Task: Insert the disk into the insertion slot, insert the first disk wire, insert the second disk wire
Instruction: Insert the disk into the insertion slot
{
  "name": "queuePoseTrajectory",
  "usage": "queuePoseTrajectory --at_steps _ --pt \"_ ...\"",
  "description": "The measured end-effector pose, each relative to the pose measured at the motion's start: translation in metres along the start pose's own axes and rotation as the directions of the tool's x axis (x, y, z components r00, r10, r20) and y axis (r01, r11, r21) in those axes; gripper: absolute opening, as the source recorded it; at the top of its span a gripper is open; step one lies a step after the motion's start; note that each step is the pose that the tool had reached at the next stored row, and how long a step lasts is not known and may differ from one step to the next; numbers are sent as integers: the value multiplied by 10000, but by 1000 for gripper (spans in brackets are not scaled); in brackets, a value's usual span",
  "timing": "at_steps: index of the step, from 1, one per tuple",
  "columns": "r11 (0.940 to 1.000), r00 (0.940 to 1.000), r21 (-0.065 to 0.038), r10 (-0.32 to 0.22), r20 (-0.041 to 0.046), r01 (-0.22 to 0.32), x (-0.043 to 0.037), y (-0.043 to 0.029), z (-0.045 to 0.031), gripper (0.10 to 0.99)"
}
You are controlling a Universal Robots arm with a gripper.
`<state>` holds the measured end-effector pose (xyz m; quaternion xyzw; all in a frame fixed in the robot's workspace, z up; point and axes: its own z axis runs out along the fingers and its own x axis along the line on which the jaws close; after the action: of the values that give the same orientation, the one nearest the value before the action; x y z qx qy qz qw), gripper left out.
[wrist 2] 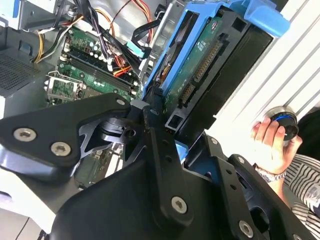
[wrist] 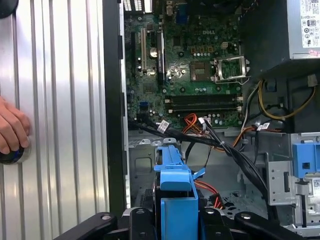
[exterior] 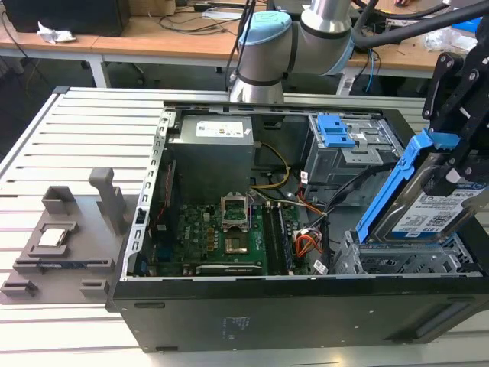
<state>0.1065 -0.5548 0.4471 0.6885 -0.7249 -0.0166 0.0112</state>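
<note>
My gripper (exterior: 452, 157) is shut on the disk (exterior: 443, 218), a silver drive with a white label in a bright blue carrier (exterior: 393, 187). In the exterior view it hangs tilted, with its lower edge just above the insertion slot (exterior: 382, 264), a low grey perforated cage at the case's front right corner. In both wrist views the blue carrier (wrist: 175, 185) sits between my black fingers (wrist 2: 155, 135). The disk's green circuit board (wrist 2: 200, 55) faces the second wrist camera. A thin bundle of red and orange wires (wrist: 192, 122) lies loose beside the cage, probably the first disk wire.
The open case holds a motherboard (exterior: 229, 229), a power supply (exterior: 210, 145) and a taller cage with a blue latch plate (exterior: 336, 130). Thick black cables (wrist: 235, 155) run across near the slot. A person's hand (wrist 2: 270, 142) rests on a round button outside the case. A grey fixture (exterior: 61, 245) stands on the exterior view's left.
</note>
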Motion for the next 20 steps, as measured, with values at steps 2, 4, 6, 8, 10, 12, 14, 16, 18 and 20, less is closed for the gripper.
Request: queuePoseTrajectory --at_steps 2,4,6,8,10,12,14,16,18,20 --pt "10000 10000 0 2 0 -2 -12 1 29 365" --pt "10000 10000 0 2 -1 -2 -18 -1 68 365" --pt "10000 10000 1 0 0 0 -18 -3 110 365" --pt "10000 10000 0 0 1 0 -18 -4 139 365" --pt "10000 10000 0 0 -1 0 -17 -5 186 365" --pt "10000 10000 1 0 0 0 -16 -8 250 365" --pt "10000 10000 0 0 2 0 -17 -9 282 365" --pt "10000 10000 0 1 0 -1 -17 -10 310 365" --pt "10000 10000 0 0 0 0 -16 -11 337 365" --pt "10000 10000 0 0 0 0 -16 -12 364 365"
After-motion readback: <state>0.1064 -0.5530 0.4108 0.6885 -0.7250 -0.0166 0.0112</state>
